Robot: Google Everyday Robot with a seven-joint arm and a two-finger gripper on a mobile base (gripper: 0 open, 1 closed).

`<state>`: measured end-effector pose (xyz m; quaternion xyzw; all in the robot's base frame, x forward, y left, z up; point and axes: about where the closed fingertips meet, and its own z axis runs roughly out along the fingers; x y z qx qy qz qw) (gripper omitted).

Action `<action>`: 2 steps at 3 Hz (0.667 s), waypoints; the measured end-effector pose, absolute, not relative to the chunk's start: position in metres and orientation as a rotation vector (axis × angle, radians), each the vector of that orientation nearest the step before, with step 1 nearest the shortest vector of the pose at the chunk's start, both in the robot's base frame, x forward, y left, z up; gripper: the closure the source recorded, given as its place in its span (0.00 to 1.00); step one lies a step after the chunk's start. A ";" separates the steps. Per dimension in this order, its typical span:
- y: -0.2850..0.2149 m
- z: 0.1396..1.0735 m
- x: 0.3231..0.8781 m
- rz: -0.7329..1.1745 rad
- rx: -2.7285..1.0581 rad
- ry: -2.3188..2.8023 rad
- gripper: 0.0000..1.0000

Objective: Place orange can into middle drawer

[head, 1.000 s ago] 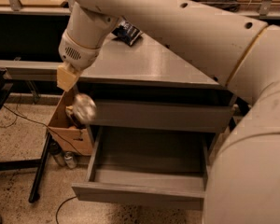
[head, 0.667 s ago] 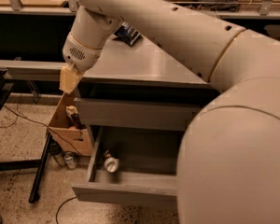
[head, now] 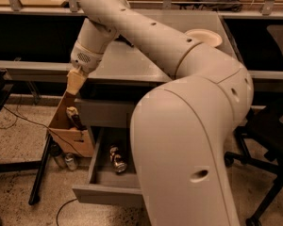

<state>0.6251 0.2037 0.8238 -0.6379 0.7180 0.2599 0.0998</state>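
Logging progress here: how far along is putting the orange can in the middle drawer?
Done: the dented coppery orange can lies inside the open grey middle drawer. In hand: nothing visible; the gripper hangs well above, clear of the can. Left: apparently nothing.

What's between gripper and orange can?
Camera view: only the upper drawer front lies between the gripper, up left, and the orange can in the open middle drawer.

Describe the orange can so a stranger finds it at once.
Under the grey table, the middle drawer stands pulled open. The orange can lies inside near its left wall, below and right of the gripper; it is coppery, unlike the silvery cans on the floor outside.
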 end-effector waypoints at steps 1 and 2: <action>0.209 0.808 0.645 0.776 -1.881 2.112 1.00; 0.204 0.809 0.651 0.730 -1.814 2.149 1.00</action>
